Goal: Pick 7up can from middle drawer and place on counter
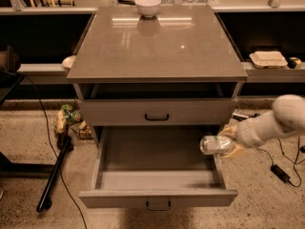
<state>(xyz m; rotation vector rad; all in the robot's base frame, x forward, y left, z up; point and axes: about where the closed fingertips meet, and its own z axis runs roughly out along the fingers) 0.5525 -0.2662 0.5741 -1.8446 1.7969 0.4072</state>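
Observation:
The 7up can (211, 144), silver with green marks, lies sideways in my gripper (228, 145), which is shut on it. I hold it above the right side of the open middle drawer (157, 197), near the drawer's right wall and a little above its rim. The drawer is pulled out and its grey floor is bare. My white arm (279, 120) reaches in from the right. The glossy grey-brown counter (157, 44) lies above and behind the can.
A white bowl (147, 5) stands at the counter's back edge. The upper drawer front (157, 112) with a black handle is shut. Cables and a black pole (55, 175) lie on the floor to the left; a power adapter (281, 172) lies on the floor to the right.

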